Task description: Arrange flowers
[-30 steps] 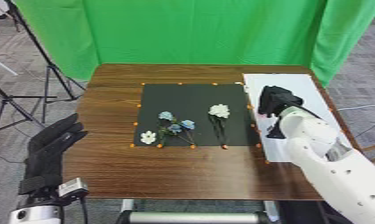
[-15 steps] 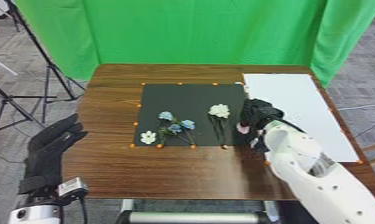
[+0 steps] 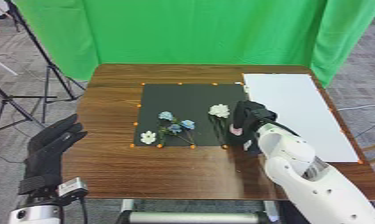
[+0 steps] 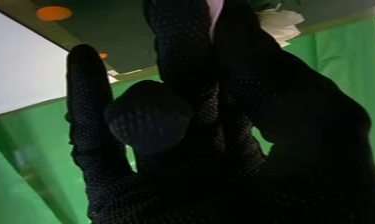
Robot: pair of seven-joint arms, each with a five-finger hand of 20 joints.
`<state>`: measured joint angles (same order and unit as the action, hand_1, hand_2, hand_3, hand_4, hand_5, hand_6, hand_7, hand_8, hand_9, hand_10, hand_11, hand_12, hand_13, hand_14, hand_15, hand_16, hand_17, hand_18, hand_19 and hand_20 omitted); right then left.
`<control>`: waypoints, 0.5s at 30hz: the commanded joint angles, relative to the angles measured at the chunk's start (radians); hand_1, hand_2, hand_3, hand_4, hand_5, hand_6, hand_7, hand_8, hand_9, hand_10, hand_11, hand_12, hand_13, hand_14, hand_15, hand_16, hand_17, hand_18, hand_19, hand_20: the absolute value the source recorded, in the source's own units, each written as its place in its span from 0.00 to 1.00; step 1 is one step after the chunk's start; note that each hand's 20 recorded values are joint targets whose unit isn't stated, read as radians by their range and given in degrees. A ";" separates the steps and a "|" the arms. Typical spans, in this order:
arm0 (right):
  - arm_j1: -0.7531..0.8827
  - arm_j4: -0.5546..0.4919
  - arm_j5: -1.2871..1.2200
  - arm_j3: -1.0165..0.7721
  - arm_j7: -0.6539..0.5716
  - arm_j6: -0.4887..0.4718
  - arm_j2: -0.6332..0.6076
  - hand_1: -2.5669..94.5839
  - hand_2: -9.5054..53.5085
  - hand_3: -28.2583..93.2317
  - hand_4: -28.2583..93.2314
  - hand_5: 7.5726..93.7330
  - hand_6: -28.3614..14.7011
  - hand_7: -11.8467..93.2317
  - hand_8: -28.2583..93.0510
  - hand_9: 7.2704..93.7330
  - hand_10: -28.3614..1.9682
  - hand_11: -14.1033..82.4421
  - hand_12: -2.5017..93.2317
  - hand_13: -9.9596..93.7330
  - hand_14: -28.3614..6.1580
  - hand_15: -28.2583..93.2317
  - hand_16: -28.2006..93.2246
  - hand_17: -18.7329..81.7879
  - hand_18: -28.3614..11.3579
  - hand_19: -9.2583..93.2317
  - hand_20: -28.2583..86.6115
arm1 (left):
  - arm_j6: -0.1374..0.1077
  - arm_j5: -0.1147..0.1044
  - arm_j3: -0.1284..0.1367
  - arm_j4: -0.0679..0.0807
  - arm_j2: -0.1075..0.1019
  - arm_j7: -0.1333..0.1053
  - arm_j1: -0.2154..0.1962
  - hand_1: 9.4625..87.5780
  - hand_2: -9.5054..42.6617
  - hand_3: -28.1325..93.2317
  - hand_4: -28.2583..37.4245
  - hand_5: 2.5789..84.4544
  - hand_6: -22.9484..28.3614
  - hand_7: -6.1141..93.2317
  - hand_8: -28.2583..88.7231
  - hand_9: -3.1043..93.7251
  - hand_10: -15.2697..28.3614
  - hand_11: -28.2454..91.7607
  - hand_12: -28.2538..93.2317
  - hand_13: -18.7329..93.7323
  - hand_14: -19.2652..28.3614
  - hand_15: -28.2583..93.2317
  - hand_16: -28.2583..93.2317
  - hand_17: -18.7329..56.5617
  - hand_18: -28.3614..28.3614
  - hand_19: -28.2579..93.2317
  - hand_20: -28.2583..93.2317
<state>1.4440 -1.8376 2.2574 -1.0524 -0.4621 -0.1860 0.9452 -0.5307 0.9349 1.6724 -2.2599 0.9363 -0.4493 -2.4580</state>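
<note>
With the left black-gloved hand (image 3: pixel 47 149) open, the right hand (image 3: pixel 248 114) pinches a pale-pink flower (image 3: pixel 236 131) for placement; next, lower and release it onto the rectangular black sheet (image 3: pixel 185 97) beneath.

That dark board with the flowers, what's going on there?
The robot's right hand holds what looks like a pale pink flower near the right edge of the dark rectangular board. On it lie blue flowers, a small white blossom and a long-stemmed white flower. The left hand is open beside the brown table.
</note>
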 commanded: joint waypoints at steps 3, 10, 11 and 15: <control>0.036 -0.043 -0.035 -0.030 -0.008 -0.015 0.015 0.52 0.00 0.87 0.00 0.82 0.61 0.34 0.25 0.94 0.69 0.43 0.33 0.89 0.68 0.82 0.41 0.43 0.20 0.93 0.19 | 0.012 0.011 0.000 -0.005 0.012 0.012 -0.008 0.22 0.25 0.92 0.15 0.48 0.67 0.22 0.15 0.39 0.81 0.56 0.29 0.40 0.98 0.78 0.09 0.12 0.88 0.71 0.27; 0.040 -0.057 -0.038 -0.037 -0.010 -0.032 0.022 0.45 0.02 0.90 0.00 0.76 0.57 0.30 0.24 0.91 0.58 0.48 0.26 0.88 0.65 0.81 0.40 0.43 0.17 0.93 0.18 | 0.007 0.009 0.001 -0.007 0.014 0.011 -0.014 0.22 0.25 0.92 0.15 0.48 0.67 0.22 0.15 0.39 0.81 0.56 0.29 0.40 0.98 0.78 0.09 0.12 0.88 0.72 0.27; 0.043 -0.059 -0.042 -0.040 -0.006 -0.033 0.023 0.44 0.02 0.91 0.00 0.76 0.57 0.30 0.23 0.91 0.57 0.48 0.25 0.88 0.64 0.81 0.40 0.43 0.16 0.93 0.18 | 0.006 0.010 0.002 -0.007 0.013 0.011 -0.016 0.22 0.26 0.92 0.15 0.48 0.67 0.22 0.15 0.39 0.81 0.56 0.29 0.40 0.98 0.78 0.09 0.12 0.88 0.72 0.27; 0.049 -0.063 -0.041 -0.050 0.000 -0.046 0.034 0.41 0.06 0.92 0.01 0.74 0.57 0.29 0.18 0.90 0.55 0.49 0.23 0.88 0.63 0.81 0.40 0.43 0.15 0.93 0.17 | 0.008 0.012 0.004 -0.007 0.016 0.015 -0.015 0.22 0.26 0.92 0.15 0.48 0.67 0.22 0.15 0.39 0.81 0.56 0.29 0.40 0.98 0.78 0.09 0.12 0.88 0.72 0.27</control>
<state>1.4766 -1.8847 2.2228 -1.0819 -0.4653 -0.2058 0.9603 -0.5302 0.9377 1.6721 -2.2599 0.9438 -0.4437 -2.4588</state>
